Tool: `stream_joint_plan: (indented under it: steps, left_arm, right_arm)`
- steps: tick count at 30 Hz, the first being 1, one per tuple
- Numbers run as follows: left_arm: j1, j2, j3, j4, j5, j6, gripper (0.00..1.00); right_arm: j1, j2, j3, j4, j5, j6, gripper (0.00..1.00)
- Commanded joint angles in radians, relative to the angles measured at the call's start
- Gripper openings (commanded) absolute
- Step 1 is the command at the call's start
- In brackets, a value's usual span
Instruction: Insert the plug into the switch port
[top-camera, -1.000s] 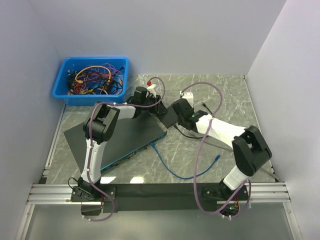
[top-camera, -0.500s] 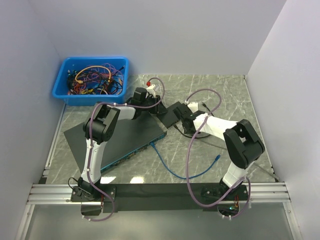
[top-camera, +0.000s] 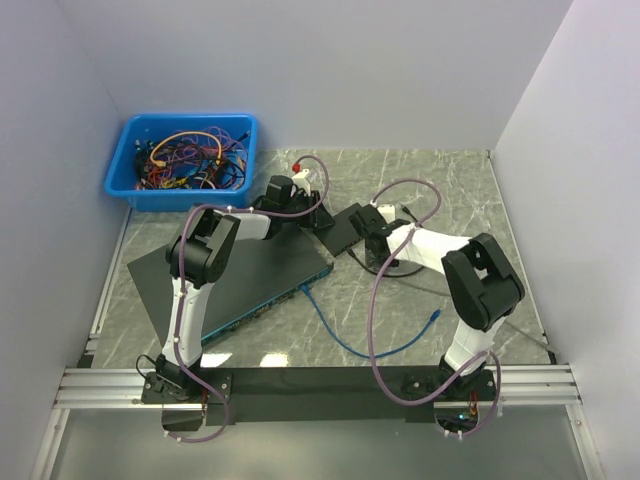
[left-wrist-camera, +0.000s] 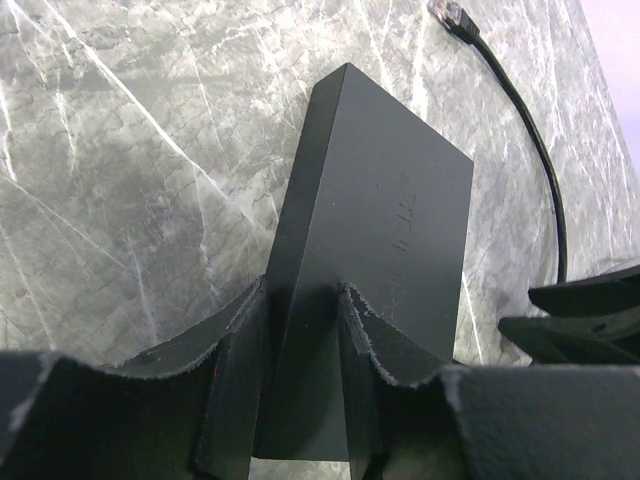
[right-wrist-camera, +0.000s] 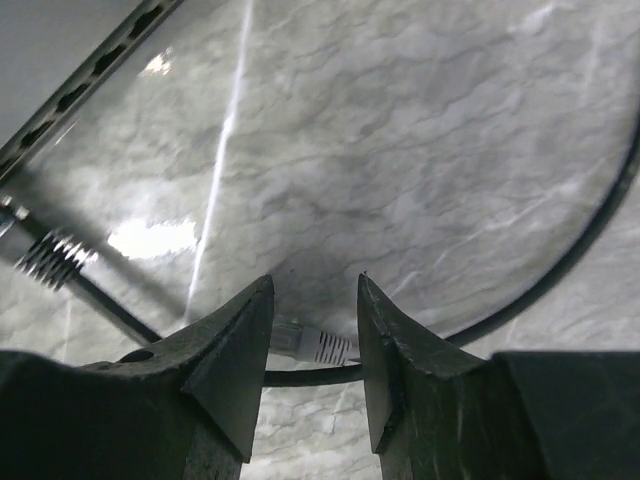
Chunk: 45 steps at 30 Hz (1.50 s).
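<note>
**Left wrist: L gripper (left-wrist-camera: 300, 292) clamped on small black switch box (left-wrist-camera: 385, 210)**

Jaws are closed on the box's narrow end, above the marble table (left-wrist-camera: 120, 200). R gripper (right-wrist-camera: 315, 285) is part open. Clear RJ45 plug (right-wrist-camera: 318, 346) w/ black cable (right-wrist-camera: 590, 240) lies btwn its fingertips on the table. It is not gripped.

Pale walls (top-camera: 330, 70) enclose a grey marble-patterned table (top-camera: 470, 180), lit perhaps from above.

Two arms (top-camera: 200, 255) (top-camera: 440, 255), two switches (top-camera: 262, 270) (top-camera: 338, 230), one blue bin (top-camera: 122, 172).
</note>
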Motion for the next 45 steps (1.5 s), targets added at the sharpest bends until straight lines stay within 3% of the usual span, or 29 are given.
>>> stream_joint_plan:
  steps: [1,6,22,36,45]
  left_arm:
    - [0.022,0.018,-0.052,-0.183,-0.013,0.007,0.37]
    - [0.022,0.022,-0.046,-0.185,-0.012,-0.001,0.37]
    - [0.022,0.032,-0.035,-0.191,-0.009,-0.006,0.36]
    - [0.022,0.042,-0.027,-0.193,-0.004,-0.007,0.35]
    - [0.022,0.05,-0.021,-0.194,0.003,-0.009,0.35]
  right_arm:
    - [-0.001,-0.078,-0.035,0.024,-0.076,-0.014,0.47]
    - [-0.001,-0.173,-0.064,0.059,-0.106,-0.027,0.47]
    - [-0.001,-0.021,0.014,0.041,-0.12,-0.04,0.49]
    - [-0.004,-0.043,-0.064,0.001,-0.123,-0.001,0.51]
    - [-0.012,-0.02,-0.02,-0.081,-0.069,0.006,0.51]
